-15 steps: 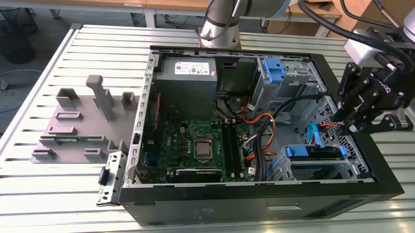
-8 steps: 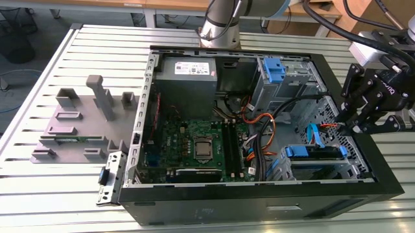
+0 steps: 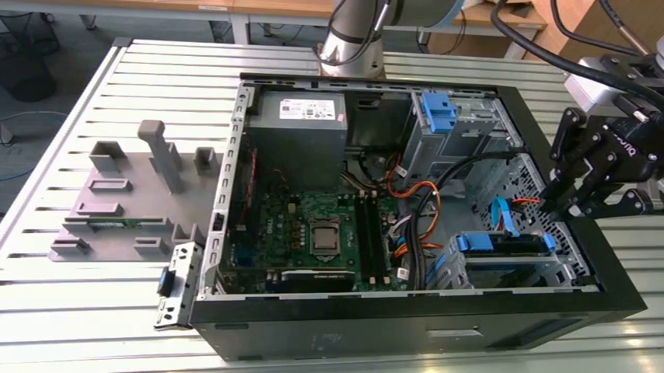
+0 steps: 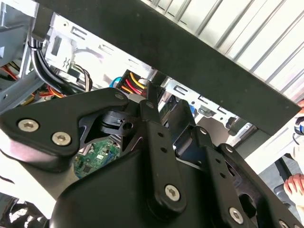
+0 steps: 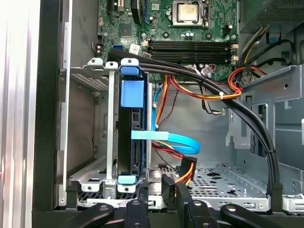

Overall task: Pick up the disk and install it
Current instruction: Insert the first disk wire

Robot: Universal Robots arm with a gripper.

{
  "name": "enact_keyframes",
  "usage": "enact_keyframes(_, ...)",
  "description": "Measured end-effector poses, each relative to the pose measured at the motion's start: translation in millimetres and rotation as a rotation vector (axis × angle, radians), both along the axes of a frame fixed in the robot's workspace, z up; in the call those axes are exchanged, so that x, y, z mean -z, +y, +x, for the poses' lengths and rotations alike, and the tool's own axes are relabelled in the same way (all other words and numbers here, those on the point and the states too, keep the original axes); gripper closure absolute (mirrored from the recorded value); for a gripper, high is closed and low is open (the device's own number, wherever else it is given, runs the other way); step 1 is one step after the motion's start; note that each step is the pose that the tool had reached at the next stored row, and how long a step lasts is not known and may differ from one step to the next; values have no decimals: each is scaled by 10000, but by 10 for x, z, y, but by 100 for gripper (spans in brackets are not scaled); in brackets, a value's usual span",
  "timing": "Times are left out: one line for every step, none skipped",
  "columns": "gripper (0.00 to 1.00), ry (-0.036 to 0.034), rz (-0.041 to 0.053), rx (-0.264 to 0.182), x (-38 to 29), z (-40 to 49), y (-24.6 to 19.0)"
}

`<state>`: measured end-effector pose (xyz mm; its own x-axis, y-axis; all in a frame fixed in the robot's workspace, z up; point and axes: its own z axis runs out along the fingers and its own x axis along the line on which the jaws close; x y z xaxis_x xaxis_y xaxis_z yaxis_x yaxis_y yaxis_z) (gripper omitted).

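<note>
Claw [image 3: 583, 203], black, fingers nearly closed and empty, hovers at the exterior view's right edge over the open black computer case [image 3: 436, 330]; the blue-railed black disk [image 5: 129, 137] stands on edge in the metal bay just beside it.

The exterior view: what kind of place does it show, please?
Probably a robotics lab or test workshop. An open computer case lies on a slatted metal table, a grey plastic stand beside it, and the gripper hangs at the case's edge.
</note>
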<state>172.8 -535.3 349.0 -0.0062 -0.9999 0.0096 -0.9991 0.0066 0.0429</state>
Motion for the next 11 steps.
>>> enact_keyframes(64,0,-11,-1,5,1,0)
enact_keyframes(64,1,-13,-2,8,1,0)
enact_keyframes(64,1,-17,-2,10,1,0)
enact_keyframes(64,1,-22,-3,12,0,0)
enact_keyframes(64,1,-29,-3,14,-1,0)
enact_keyframes(64,1,-37,-3,15,-1,0)
enact_keyframes(64,1,-43,-2,15,-2,0)
enact_keyframes(64,1,-43,-2,15,-2,-1)
enact_keyframes(64,1,-45,-2,15,-2,0)
enact_keyframes(64,1,-44,-1,17,-3,0)
enact_keyframes(64,1,-44,0,18,-13,0)
